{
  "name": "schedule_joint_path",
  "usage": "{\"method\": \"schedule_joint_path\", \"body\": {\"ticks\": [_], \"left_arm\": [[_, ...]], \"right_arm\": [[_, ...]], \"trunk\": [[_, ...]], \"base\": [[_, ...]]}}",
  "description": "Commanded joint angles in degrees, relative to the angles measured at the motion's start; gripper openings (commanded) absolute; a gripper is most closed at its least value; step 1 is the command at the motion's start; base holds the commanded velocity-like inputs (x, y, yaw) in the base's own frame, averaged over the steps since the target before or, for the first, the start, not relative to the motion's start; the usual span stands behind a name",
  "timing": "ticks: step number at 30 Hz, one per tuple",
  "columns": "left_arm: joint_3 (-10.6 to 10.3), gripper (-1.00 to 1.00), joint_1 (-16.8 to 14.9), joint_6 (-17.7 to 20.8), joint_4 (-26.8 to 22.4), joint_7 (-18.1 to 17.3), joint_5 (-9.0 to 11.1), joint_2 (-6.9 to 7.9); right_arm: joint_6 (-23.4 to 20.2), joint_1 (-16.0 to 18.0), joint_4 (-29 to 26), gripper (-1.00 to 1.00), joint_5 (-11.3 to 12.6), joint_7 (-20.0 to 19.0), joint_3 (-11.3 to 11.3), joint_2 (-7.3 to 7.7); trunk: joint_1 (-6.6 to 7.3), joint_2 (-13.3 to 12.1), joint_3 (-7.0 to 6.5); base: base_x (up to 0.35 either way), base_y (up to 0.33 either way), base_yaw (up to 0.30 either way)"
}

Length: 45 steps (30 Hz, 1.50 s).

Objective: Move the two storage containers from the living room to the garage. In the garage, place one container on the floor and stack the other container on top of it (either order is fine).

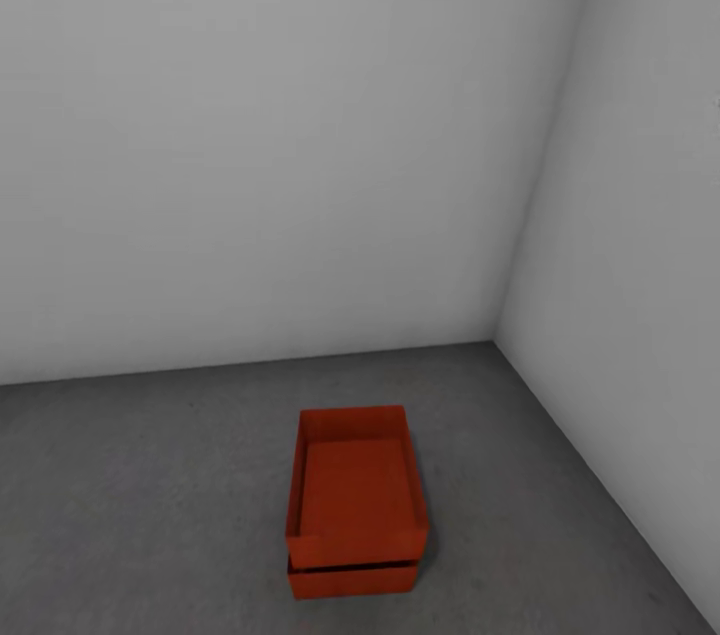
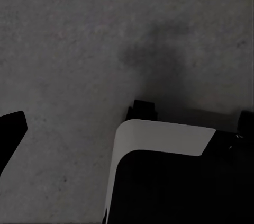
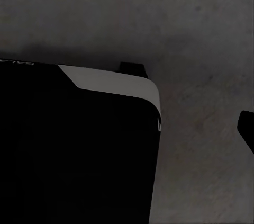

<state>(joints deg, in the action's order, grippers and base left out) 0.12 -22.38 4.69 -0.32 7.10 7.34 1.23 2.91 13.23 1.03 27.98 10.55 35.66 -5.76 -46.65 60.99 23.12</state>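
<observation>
the two storage containers (image 1: pixel 355 505) sit one on top of the other on the grey floor (image 1: pixel 150 495) of the garage, near the corner where two pale walls (image 1: pixel 300 115) meet. so the job looks done, with nothing left to move. both wrist views look down at bare floor and the robot's dark body (image 3: pixel 74 150). i cannot tell if the fingers are spread or pressed together.

- Light was soft, even and dim across the plain grey-white walls (image 1: pixel 300 135).
- The dark mottled concrete floor (image 1: pixel 150 505) showed no glare.
- A faint smudged shadow (image 2: pixel 153 54) lay on it in the left wrist view.
- Both wrist views were murky and grainy.
</observation>
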Motion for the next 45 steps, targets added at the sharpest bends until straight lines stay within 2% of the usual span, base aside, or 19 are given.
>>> {"method": "schedule_joint_path", "body": {"ticks": [1,17,26,45], "left_arm": [[0.0,1.0,0.0,0.2,0.0,0.1,0.5,0.0],[-0.1,1.0,0.0,0.2,0.0,0.1,0.5,0.0],[0.0,1.0,0.0,0.2,0.0,0.1,0.5,0.0],[0.0,1.0,0.0,0.2,0.0,0.1,0.5,0.0]], "right_arm": [[0.3,0.0,0.1,1.0,0.6,0.1,0.5,-0.04],[-0.6,0.0,0.6,1.0,0.6,-2.6,0.5,0.05],[-5.4,0.0,0.7,1.0,0.8,-3.4,0.5,0.01],[-5.7,0.0,0.7,1.0,0.9,-3.4,0.5,-0.05]], "trunk": [[0.0,0.0,-0.03],[0.0,0.0,-0.92],[0.0,0.0,-1.01],[0.0,0.0,-2.63]], "base": [[0.0,0.0,0.0],[0.0,0.0,0.0],[0.0,0.0,0.0],[0.0,0.0,0.0]]}}
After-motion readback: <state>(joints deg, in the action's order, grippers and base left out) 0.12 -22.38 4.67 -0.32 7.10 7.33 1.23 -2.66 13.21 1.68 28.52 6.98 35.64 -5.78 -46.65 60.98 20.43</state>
